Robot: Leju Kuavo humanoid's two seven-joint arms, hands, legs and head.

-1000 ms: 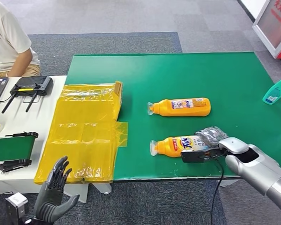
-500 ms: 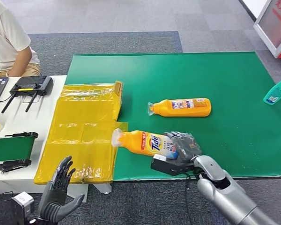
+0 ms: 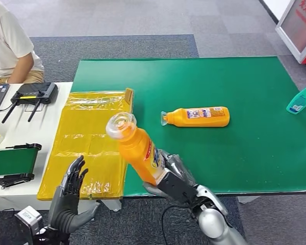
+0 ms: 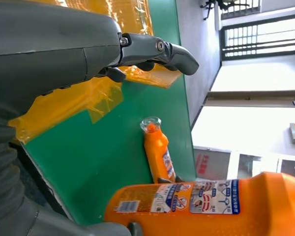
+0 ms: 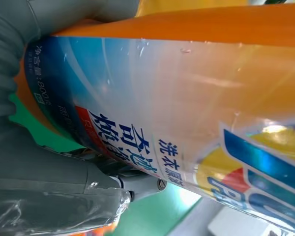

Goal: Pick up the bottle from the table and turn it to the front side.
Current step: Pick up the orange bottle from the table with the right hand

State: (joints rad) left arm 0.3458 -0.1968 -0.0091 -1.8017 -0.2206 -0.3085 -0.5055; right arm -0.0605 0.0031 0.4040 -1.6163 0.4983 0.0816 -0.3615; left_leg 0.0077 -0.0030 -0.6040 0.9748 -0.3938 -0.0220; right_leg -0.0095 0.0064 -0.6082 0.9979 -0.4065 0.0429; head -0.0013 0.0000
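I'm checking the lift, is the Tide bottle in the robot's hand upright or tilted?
Tilted. The held bottle leans up off the green table, cap away from the right hand gripping its base.

Orange Tide bottle point(image 3: 137, 148), clear cap up, tilted, off green table, in right robot hand point(image 3: 178, 176).

The right hand point(image 3: 174, 176) holds 1 bottle point(image 3: 137, 148) above the tabletop's point(image 3: 251, 87) near edge, a second bottle point(image 3: 197, 117) lying behind it.
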